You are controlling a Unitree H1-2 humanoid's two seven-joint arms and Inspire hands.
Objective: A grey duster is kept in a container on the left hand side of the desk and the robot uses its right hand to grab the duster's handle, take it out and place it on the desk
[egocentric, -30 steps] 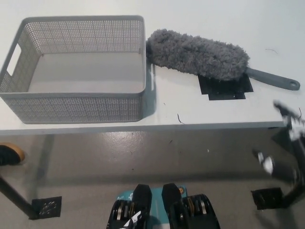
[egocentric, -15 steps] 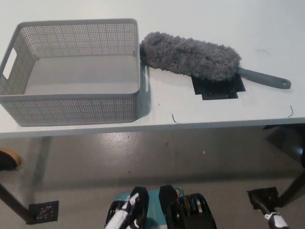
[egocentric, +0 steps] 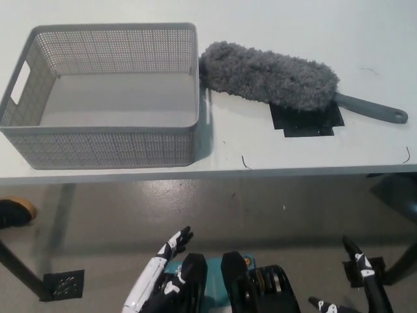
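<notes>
Spanning the view well beyond either hand's fingers, the counter carried the container and, just beside it, the grey duster lying outside, so the task looked done, while the left hand and right hand hung low, fingers spread, holding nothing.

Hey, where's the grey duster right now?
In the head view the duster lies on the desk, outside the container, at its picture-right side; the fluffy end is by the container's wall, the handle points right.
</notes>
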